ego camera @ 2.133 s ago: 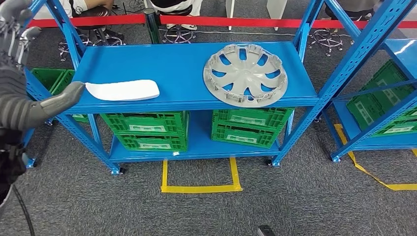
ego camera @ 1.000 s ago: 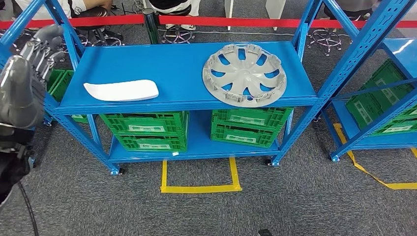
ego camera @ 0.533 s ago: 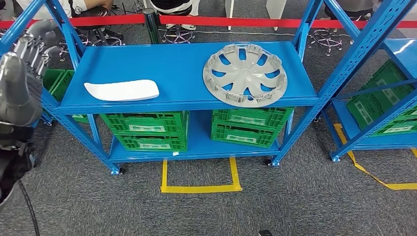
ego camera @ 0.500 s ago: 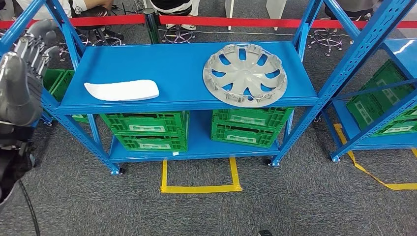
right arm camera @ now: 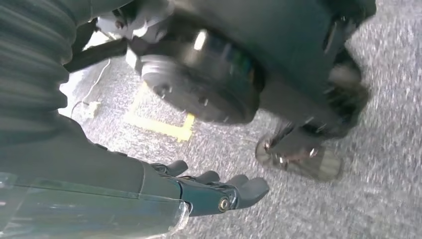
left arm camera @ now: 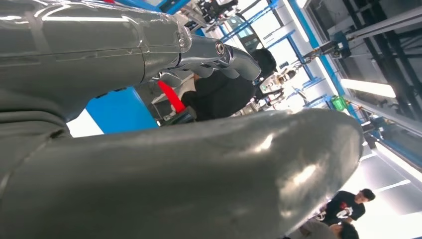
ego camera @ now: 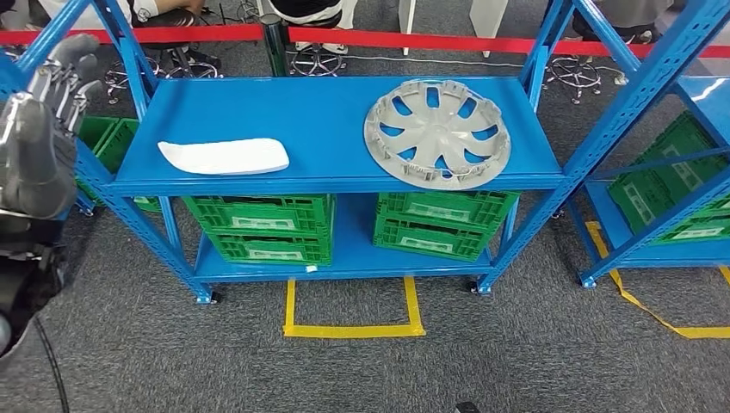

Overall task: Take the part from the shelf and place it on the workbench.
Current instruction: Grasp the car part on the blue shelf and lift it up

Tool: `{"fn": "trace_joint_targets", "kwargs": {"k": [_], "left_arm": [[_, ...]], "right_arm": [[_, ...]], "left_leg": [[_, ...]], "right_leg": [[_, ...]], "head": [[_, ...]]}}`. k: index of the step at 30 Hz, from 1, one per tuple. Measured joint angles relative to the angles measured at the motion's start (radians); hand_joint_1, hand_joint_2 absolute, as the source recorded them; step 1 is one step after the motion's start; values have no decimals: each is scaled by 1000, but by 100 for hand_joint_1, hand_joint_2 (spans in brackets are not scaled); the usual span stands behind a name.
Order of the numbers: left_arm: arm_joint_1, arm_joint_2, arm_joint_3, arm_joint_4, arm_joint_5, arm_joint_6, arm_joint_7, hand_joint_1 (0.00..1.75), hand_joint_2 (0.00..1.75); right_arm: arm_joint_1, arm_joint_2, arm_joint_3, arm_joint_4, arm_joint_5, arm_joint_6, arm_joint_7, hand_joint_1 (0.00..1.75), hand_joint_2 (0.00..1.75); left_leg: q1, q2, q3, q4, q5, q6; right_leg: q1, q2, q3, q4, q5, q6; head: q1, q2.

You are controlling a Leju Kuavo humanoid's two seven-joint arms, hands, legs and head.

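A white curved part lies at the left end of the blue shelf's top board. A grey wheel cover lies on the right end of the same board. My left hand is raised at the picture's left edge, beside the shelf's left post and apart from the white part. It holds nothing, and in the left wrist view the hand has its fingers stretched out away from the thumb. My right hand hangs above the grey carpet with loosely bent fingers and nothing in it.
Green crates stand on the lower board. A second blue shelf with more green crates stands at the right. A yellow tape square marks the carpet in front. A red barrier and seated people lie behind.
Two seconds ago my left hand's thumb lay near the white part's end; the hand has since moved sideways beside the post. The whole picture has shifted slightly right: the camera moved.
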Motion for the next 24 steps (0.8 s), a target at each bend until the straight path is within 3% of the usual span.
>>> {"fn": "trace_joint_targets", "kwargs": {"k": [1,2,3,5,6,7,9,12,14,16,17,18,19,21,22,24], "left_arm": [[1,-1,0,0,0,0,1,0,0],[2,-1,-1,0,0,0,3,0,0],[3,-1,-1,0,0,0,4,0,0],[4,-2,-1,0,-1,0,9,0,0],[5,-2,-1,0,-2,1,12,0,0],[6,-2,0,0,-2,2,14,0,0],[10,0,0,0,-2,4,13,0,0],[14,4,4,-3,0,6,6,0,0],[26,13,13,-6,-1,9,-1,0,0],[48,23,21,-5,1,13,-13,0,0],[58,26,23,-5,3,13,-18,0,0],[63,28,24,-5,4,12,-20,0,0],[62,29,24,-5,5,10,-18,0,0],[52,27,23,-5,3,6,-6,0,0],[48,26,23,-6,2,6,1,0,0],[46,25,23,-6,0,6,10,0,0]], "right_arm": [[1,0,0,0,-1,-2,-1,0,175],[2,0,1,0,-1,-3,-2,0,175],[3,0,2,0,-2,-4,-3,0,175],[3,0,3,0,-2,-9,-2,0,175],[3,-1,3,0,-2,-12,0,0,175],[2,-2,3,0,-3,-16,2,0,175],[0,-6,3,-1,-4,-17,6,0,175],[-1,-9,4,-1,-5,-10,5,0,175],[-2,-10,5,0,-5,-6,5,0,175],[-2,-11,5,1,-7,2,4,0,175],[-1,-11,5,2,-8,7,3,0,175],[1,-11,6,3,-9,10,0,0,175],[1,-10,6,3,-10,10,-3,0,175],[0,-9,7,1,-10,2,-5,0,175],[-2,-9,8,0,-10,-5,-4,0,175],[-4,-10,8,-3,-10,-12,-2,0,175]], "left_leg": [[-1,-2,2,0,-2,1],[-1,-4,5,0,-5,1],[-1,-6,11,1,-9,1],[-2,-10,31,1,-23,-4],[-3,-11,38,0,-31,-9],[-4,-12,42,0,-36,-13],[-5,-12,39,0,-43,-24],[-3,-4,36,8,-59,-41],[-1,0,-9,93,-95,-50],[1,1,-108,237,-135,-56],[3,1,-153,287,-136,-59],[5,1,-181,300,-113,-61],[7,2,-187,274,-69,-63],[11,5,-161,162,30,-68],[11,7,-142,113,54,-67],[8,9,-128,81,50,-55]], "right_leg": [[0,1,-40,67,-17,1],[0,1,-70,107,-16,0],[0,1,-82,108,8,-1],[1,2,-55,2,102,-9],[3,2,-33,-56,138,-16],[6,2,-15,-102,156,-23],[12,3,0,-134,144,-37],[8,5,15,-160,128,-51],[4,7,34,-174,123,-57],[4,10,44,-177,115,-61],[4,11,49,-176,108,-60],[3,11,57,-175,101,-58],[1,11,66,-172,92,-55],[-2,14,85,-164,72,-43],[-2,15,89,-159,62,-36],[1,18,89,-155,54,-25]], "head": [[4,0],[6,0],[9,0],[15,0],[17,0],[19,0],[21,0],[20,0],[12,0],[0,0],[-5,0],[-9,0],[-12,0],[-18,0],[-22,0],[-24,0]]}}
